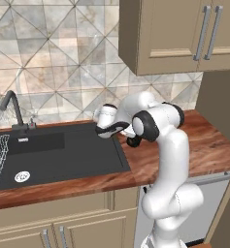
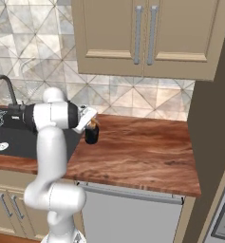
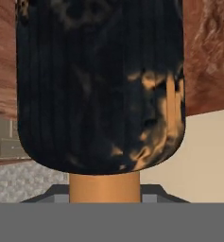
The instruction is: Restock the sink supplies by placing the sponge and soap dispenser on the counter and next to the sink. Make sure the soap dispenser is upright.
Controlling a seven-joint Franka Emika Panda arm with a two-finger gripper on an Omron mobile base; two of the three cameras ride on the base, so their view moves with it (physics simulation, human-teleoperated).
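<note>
We see one soap dispenser (image 2: 91, 134) gripped by our pincer (image 2: 89, 124), on the counter (image 2: 142, 152) beside one sink (image 1: 63, 155).

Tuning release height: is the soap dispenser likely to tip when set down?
Probably stable: the soap dispenser looks squat and stands upright on the counter. Its glossy dark body may be slippery. The narrow pump neck seems the weak spot.

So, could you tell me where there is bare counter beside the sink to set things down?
The counter is bare from the soap dispenser rightward to the side wall, and forward to the front edge. It is crowded at the sink rim's right side, where the gripper is shut on the soap dispenser. A narrow wood strip runs along the sink's front.
</note>
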